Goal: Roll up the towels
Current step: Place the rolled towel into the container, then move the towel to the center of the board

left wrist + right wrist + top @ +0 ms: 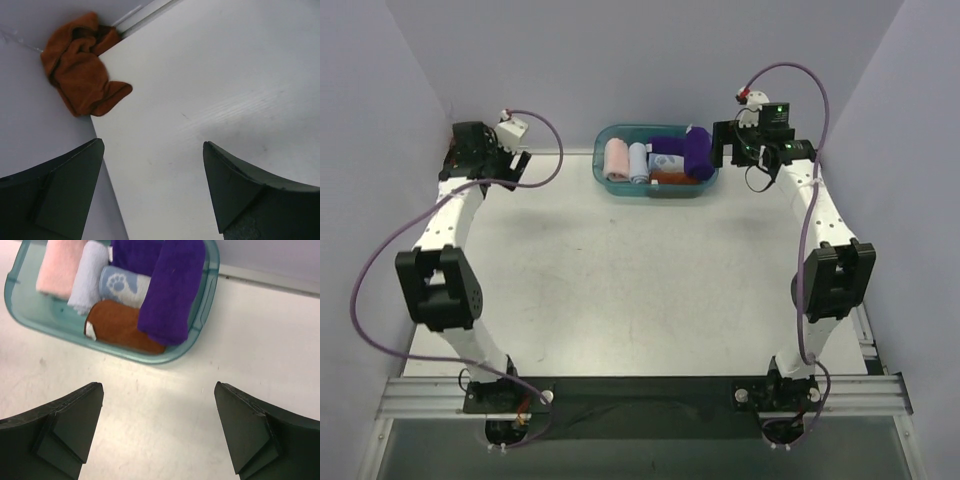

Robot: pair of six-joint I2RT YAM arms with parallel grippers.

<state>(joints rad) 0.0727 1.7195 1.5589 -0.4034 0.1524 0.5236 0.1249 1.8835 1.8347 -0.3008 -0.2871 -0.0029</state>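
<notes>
Purple towel [172, 290] rolled in bin [165, 359]; rust-brown towel [80, 75] crumpled upper left, unrolled; my left fingers [65, 190] and right fingers [65, 430] spread empty.

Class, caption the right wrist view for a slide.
Open right pincer facing teal bin with purple towel atop rolled cloths.

You count: teal bin [50, 322] ×1 | rust-brown towels ×2: rolled rust-brown towel [120, 327], crumpled rust-brown towel [80, 75] | purple towel roll [172, 290] ×1; purple patch behind it, separate or not you cannot tell | pink roll [60, 265] ×1 | pale blue roll [87, 275] ×1 | paw-print cloth [125, 285] ×1 | grippers ×2: left gripper [155, 190], right gripper [157, 430]
</notes>
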